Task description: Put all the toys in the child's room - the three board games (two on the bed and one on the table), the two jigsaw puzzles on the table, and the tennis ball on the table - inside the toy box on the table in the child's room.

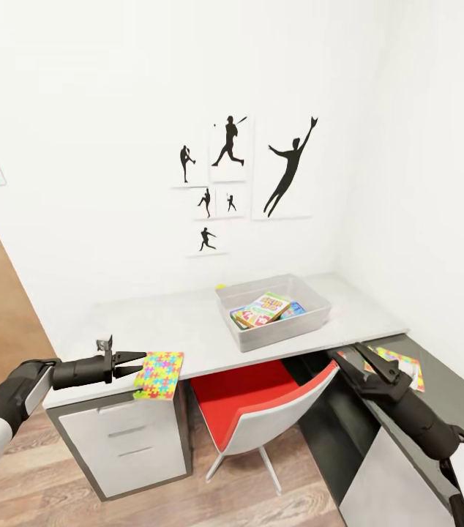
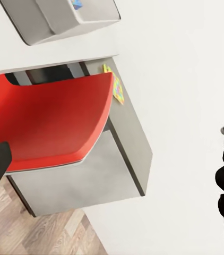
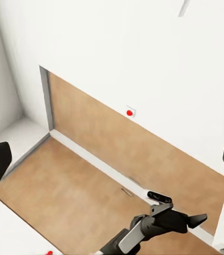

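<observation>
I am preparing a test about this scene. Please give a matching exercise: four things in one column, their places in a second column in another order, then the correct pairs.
Things:
1. board games
2. jigsaw puzzle
3. second jigsaw puzzle
4. red chair

Places:
A. at the table's front left edge
B. on the lower dark side desk
C. inside the toy box
D. pushed under the table

Pairs: 1-C, 2-A, 3-B, 4-D

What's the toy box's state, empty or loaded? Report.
Loaded: the toy box on the table holds colourful board games.
</observation>
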{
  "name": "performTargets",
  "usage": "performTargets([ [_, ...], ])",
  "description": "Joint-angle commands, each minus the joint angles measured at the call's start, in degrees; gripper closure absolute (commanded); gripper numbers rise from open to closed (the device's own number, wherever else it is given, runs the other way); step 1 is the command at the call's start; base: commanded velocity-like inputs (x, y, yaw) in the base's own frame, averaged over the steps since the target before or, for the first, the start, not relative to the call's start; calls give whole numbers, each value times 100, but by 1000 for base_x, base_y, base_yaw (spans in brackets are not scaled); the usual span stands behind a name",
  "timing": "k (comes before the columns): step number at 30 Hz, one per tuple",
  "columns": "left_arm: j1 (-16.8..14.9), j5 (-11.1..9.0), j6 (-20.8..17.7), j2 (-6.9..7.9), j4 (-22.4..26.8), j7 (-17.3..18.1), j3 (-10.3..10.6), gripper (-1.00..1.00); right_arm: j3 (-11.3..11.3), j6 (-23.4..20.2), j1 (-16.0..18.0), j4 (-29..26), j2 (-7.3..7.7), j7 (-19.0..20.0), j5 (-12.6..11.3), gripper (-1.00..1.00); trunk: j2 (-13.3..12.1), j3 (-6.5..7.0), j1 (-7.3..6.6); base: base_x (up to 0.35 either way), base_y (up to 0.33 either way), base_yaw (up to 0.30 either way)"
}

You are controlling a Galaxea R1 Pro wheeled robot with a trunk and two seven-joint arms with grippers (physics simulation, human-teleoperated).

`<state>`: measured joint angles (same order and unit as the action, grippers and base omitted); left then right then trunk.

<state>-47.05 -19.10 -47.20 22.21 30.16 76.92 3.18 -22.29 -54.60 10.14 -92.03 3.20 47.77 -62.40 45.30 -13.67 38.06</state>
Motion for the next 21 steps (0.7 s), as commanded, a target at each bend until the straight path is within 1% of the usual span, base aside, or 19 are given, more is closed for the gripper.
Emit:
performTargets([
  [1, -6, -41, -55, 6, -1, 7, 35, -100, -42, -37, 2, 0, -1, 59, 8, -100, 48, -27, 24, 0, 0, 0],
  [4, -6, -41, -53, 4, -1, 5, 40, -100, -140, -64, -7, 0, -3, 164, 9, -100, 169, -81, 90, 0, 0, 0],
  [11, -6, -39, -70, 3, -1, 4, 42, -100, -183, -62, -11, 0, -3, 207, 17, -100, 449, -206, 243, 0, 0, 0],
  [13, -6, -40, -138, 7, -1, 6, 40, -100, -186, -59, -11, 0, -3, 208, 17, -100, 530, -242, 287, 0, 0, 0],
  [15, -6, -36, -279, 12, -1, 6, 41, -100, -184, -52, -11, 0, -5, 207, 18, -100, 610, -278, 331, 0, 0, 0],
  [18, -10, -22, -539, 58, -1, 11, 42, -100, -181, -35, -12, 0, -10, 198, 25, -100, 730, -332, 397, 0, 0, 0],
  [21, -11, -21, -629, 84, -1, 14, 45, -100, -180, -22, -12, 0, -12, 187, 51, -100, 851, -386, 463, 0, 0, 0],
])
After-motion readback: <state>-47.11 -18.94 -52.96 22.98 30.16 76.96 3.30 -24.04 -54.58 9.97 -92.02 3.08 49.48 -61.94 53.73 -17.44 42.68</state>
